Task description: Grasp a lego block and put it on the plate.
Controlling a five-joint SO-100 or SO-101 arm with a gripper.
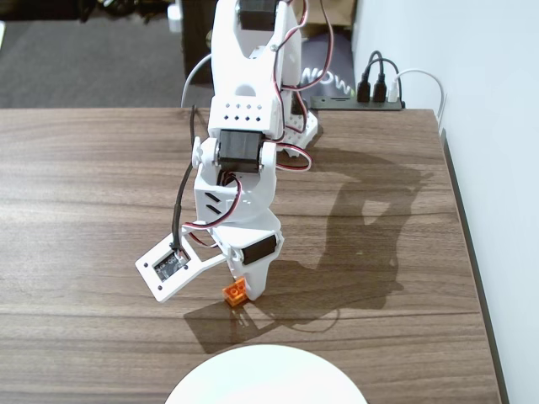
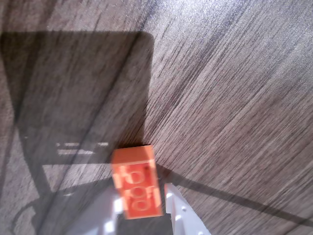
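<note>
The orange lego block (image 1: 235,292) sits between my gripper's (image 1: 243,295) white fingers, just beyond the plate's far rim. In the wrist view the block (image 2: 136,181) shows its round studs. One white finger (image 2: 178,208) is closing in on its right side and the other on its left. My gripper (image 2: 143,191) is closing on the block, which still rests on the wooden table. The white round plate (image 1: 265,379) is at the bottom edge of the fixed view, only its far part showing. It is out of the wrist view.
A black power strip (image 1: 358,103) with plugged cables lies at the table's back right, next to the arm's base (image 1: 299,126). The table's right edge (image 1: 467,252) runs along a white wall. The wrist camera mount (image 1: 173,267) juts out left of the gripper.
</note>
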